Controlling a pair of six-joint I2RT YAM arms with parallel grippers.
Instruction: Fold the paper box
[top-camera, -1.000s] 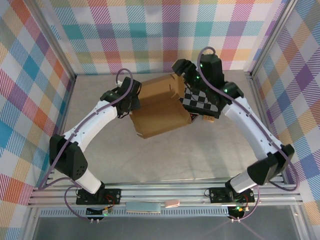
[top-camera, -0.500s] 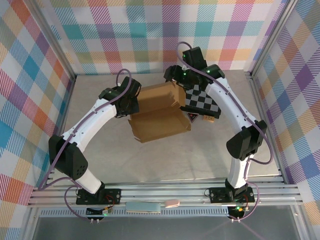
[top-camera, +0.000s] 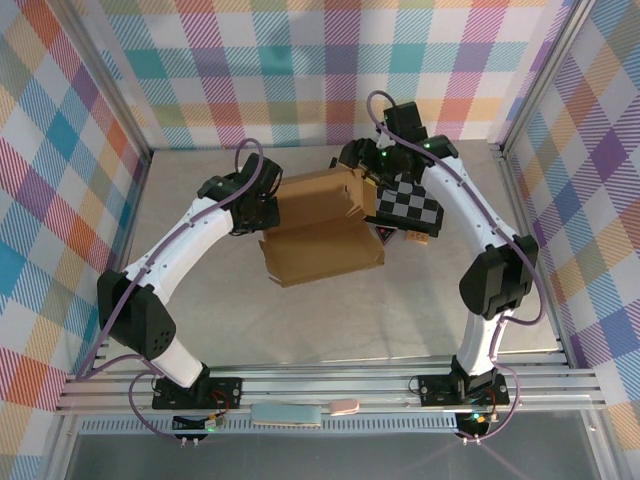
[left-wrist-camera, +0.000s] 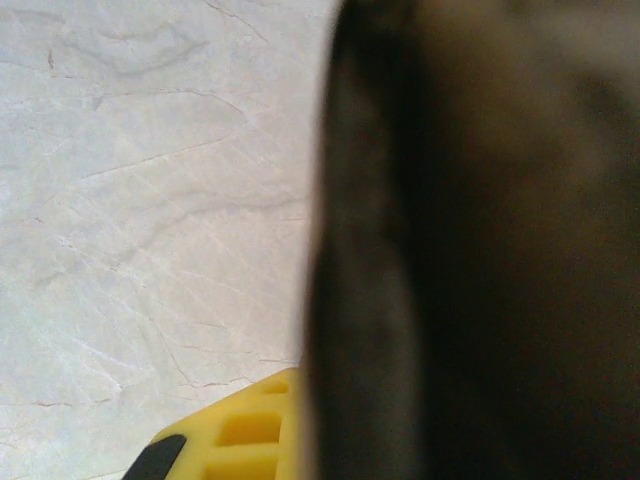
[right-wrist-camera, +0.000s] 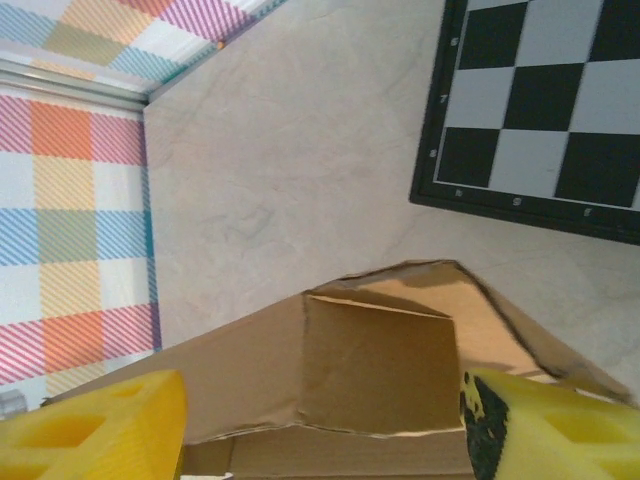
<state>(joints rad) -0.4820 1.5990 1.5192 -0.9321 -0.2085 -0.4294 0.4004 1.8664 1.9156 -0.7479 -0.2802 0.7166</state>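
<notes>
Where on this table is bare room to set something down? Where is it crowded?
Free: the table strip between the paper box and the near rail; also the far-left corner. Crowded: centre-back, where box, checkered board, left gripper and right gripper meet.

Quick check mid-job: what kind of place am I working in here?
Probably a lab test cell for robots: plaid walls on an aluminium frame enclose a marbled table, and a checkered board lies beside the box.
</notes>
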